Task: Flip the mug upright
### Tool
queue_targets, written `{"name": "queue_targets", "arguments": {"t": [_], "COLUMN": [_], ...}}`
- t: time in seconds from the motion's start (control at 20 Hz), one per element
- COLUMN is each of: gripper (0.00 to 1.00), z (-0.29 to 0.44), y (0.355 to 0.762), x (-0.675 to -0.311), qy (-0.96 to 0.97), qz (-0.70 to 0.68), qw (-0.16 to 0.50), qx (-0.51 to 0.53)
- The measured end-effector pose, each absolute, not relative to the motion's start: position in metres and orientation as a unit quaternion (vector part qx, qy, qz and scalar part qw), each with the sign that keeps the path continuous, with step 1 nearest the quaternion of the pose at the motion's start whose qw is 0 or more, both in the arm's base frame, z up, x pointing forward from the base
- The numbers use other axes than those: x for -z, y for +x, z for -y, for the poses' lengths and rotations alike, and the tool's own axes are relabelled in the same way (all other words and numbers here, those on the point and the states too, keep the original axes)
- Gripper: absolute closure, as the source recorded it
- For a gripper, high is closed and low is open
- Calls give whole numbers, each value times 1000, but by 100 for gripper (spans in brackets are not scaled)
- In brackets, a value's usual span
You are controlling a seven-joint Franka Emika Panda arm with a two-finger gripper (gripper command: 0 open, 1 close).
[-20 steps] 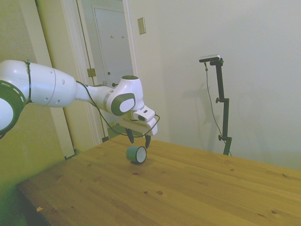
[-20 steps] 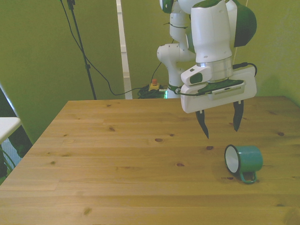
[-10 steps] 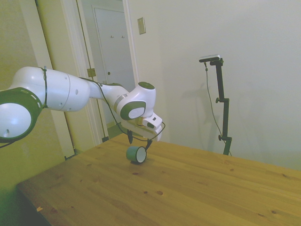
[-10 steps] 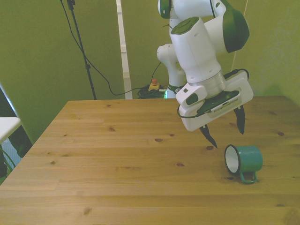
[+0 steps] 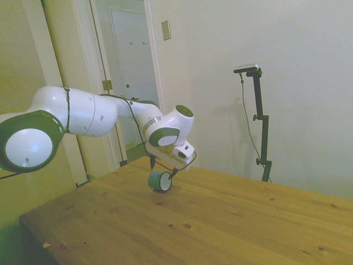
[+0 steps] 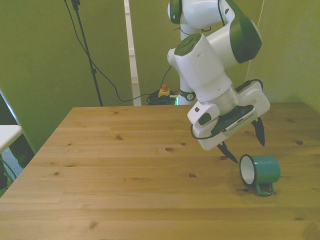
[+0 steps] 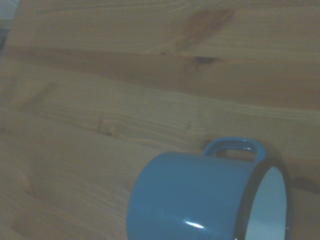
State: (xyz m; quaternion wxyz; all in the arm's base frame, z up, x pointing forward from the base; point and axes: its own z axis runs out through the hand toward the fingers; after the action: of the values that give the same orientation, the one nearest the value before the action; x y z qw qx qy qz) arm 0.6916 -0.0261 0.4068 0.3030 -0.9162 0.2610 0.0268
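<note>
Wooden table (image 6: 115, 165) holds sideways mug (image 6: 262, 171), seemingly unlabelled.

**Arm bent low, wrist tilted, fingers apart**

The white Franka arm (image 5: 83, 113) reaches in from the side view's left, its wrist angled downward. The gripper (image 6: 246, 145) hangs tilted, its two dark fingers (image 6: 260, 133) spread wide with nothing between them, one fingertip sitting lower than the other in the front view.
</note>
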Motion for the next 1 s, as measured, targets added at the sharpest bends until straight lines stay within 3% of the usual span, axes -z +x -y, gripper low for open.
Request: {"name": "queue_targets", "arguments": {"t": [0.45,1.0], "gripper": [0,0], "z": [22,3], "y": [703,722], "x": [-377,-352], "qy": [-885,-858], "qz": [-203,-164], "qw": [407,459], "qx": [-100,-161]}}
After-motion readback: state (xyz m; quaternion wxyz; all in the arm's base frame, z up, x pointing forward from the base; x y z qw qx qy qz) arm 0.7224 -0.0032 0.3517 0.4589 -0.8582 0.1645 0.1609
